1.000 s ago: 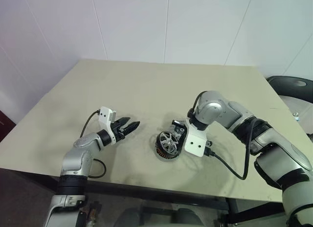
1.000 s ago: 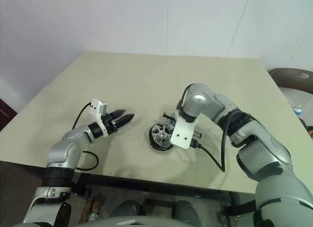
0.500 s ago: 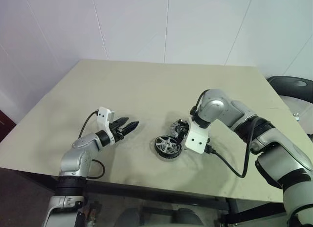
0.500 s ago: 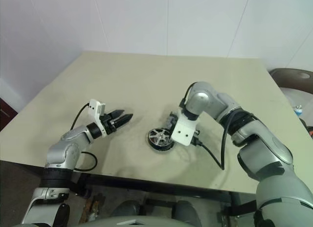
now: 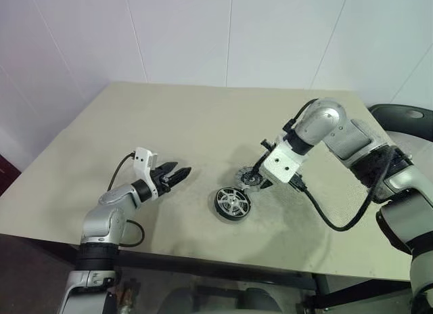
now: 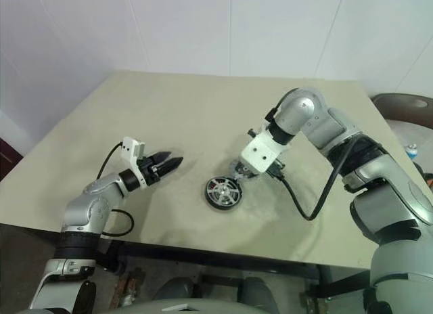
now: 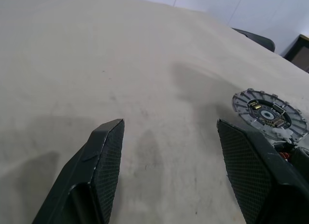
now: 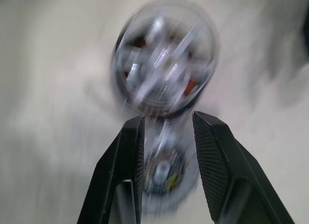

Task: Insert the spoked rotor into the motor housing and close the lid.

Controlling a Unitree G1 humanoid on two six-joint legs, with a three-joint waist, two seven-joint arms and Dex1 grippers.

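Note:
The spoked rotor (image 5: 232,202), a black wheel with silvery spokes, lies flat near the front middle of the table. The motor housing is hidden beneath it, apart from copper-coloured glints between the spokes in the right wrist view. Just behind it and a little to the right lies the lid (image 5: 245,176), a flat silver-grey disc, also seen from the left wrist (image 7: 269,113). My right gripper (image 5: 260,181) hangs above the lid, pointing steeply down, open and empty. Well left of the rotor, my left gripper (image 5: 180,174) stays low over the table, open and empty.
A black chair (image 5: 404,119) stands off the table's right edge. A black cable (image 5: 325,216) loops from my right wrist over the table's front right. Bare beige tabletop (image 5: 203,124) stretches behind the parts up to the white wall.
The rotor went from tilted at my right gripper to lying flat. The right gripper opened, rose and rolled, ending above the lid. The left gripper kept still.

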